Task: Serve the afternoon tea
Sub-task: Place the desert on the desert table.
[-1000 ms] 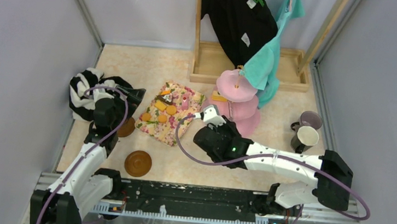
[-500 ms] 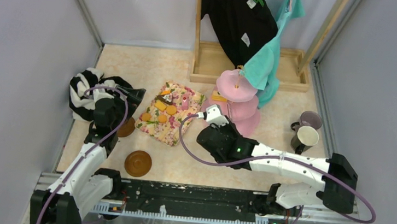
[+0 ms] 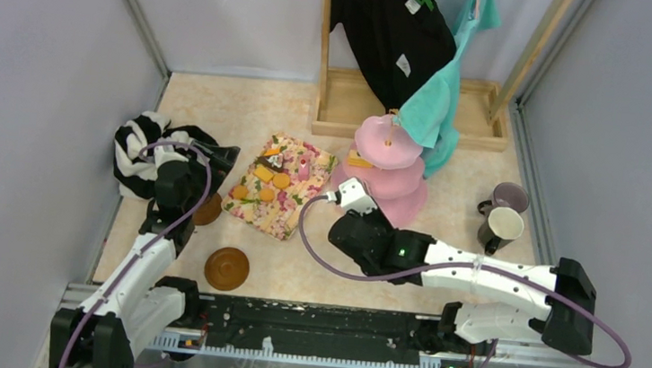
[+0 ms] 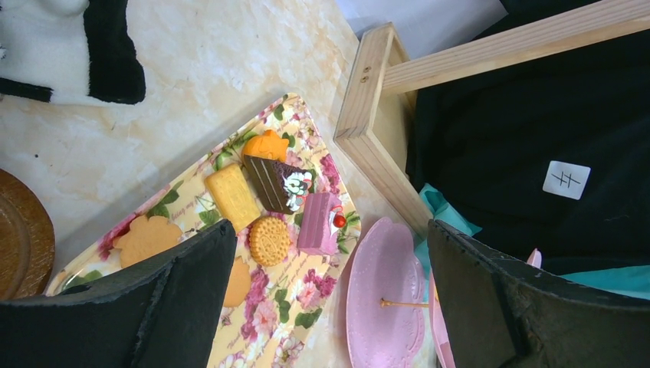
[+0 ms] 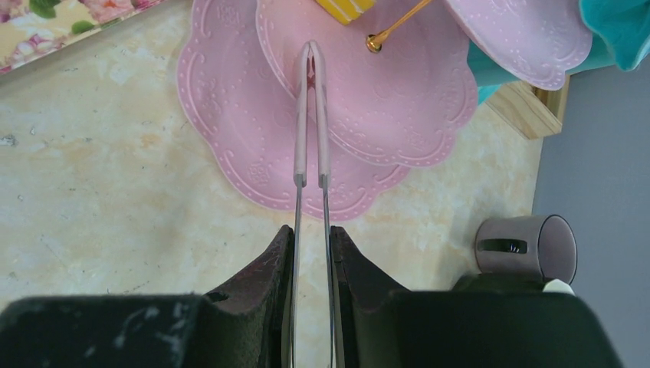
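- In the middle of the pale tabletop (image 3: pixel 221 111), the pink three-tier cake stand (image 3: pixel 387 167) stands upright. One small yellow toy pastry (image 3: pixel 359 159) sits on one of its plates.
- I think the plates hang on one thin gold rod. A push on a rim could make the stand wobble, so food should go down softly, close to the rod.
- Just left of the stand, the flowery yellow tray (image 4: pixel 306 322) holds the other small orange, yellow and brown toy pastries (image 4: pixel 270 239). They look light, hard and smooth, so they may slip. It is best to pinch one across its flat sides.
- The right hand (image 5: pixel 310 234) is narrow and holds the thin metal tongs with pink tips (image 5: pixel 310 115) out over the stand's plates. The tips are pressed together. I cannot tell if a tiny thing is between them.
- The left hand (image 4: pixel 329 226) is wide with nothing in it, just left of the tray.
- The cream mug (image 3: pixel 500 226) and the lilac mug (image 3: pixel 509 197) sit close together at the right. They look hard and heavier, so take them by the rim or the handle.
- The two round brown saucers (image 3: pixel 227 267) lie flat by the left arm, and one is partly hidden. They are thin, so pinch the rim.
- The black-and-white striped garment (image 3: pixel 136 152) lies in a heap at the far left.
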`<state>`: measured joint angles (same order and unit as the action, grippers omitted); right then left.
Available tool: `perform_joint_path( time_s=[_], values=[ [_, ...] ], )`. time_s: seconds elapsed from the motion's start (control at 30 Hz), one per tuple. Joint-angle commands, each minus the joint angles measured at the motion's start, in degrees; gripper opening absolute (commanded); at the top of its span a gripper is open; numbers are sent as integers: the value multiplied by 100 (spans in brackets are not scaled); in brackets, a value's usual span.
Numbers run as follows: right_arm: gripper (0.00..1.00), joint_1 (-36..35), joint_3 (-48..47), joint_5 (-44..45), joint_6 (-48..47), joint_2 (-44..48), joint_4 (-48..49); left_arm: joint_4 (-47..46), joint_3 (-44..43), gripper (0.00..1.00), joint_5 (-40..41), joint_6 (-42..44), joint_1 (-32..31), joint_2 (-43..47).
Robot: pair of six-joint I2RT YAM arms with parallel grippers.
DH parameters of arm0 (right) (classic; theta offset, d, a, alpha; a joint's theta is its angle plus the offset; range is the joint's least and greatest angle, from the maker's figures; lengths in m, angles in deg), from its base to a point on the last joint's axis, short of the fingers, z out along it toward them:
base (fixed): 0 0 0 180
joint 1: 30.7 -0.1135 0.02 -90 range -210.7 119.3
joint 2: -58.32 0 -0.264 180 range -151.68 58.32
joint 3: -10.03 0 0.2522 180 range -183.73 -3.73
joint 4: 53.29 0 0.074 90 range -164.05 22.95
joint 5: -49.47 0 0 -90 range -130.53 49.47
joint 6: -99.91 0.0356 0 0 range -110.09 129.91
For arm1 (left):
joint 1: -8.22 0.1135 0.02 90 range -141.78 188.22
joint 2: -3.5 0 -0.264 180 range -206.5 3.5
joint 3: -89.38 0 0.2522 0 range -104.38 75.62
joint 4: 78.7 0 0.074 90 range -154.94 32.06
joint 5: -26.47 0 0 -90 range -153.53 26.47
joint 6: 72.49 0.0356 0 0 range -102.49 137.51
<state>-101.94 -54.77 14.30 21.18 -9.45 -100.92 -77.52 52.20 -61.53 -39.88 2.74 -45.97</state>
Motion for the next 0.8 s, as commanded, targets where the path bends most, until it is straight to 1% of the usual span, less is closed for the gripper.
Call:
perform_joint_path(
  time_s=[0.0, 0.23, 0.37, 0.63, 0.77],
  values=[
    [7, -155, -164, 140, 203, 268, -39, -175, -167, 99, 10, 91, -6, 0],
    [7, -537, -411, 632, 341, 168, -279, -175, -201, 99, 36, 137, -6, 8],
    [7, -738, -588, 793, 277, 132, -226, -170, -199, 99, 37, 147, -7, -12],
    [7, -1057, -1016, 799, -27, -226, 229, -187, -100, 99, 72, 150, -8, 4],
    [8, -1067, -999, 484, -160, -333, 920, -206, -51, 99, 89, 140, -7, 8]
  ],
)
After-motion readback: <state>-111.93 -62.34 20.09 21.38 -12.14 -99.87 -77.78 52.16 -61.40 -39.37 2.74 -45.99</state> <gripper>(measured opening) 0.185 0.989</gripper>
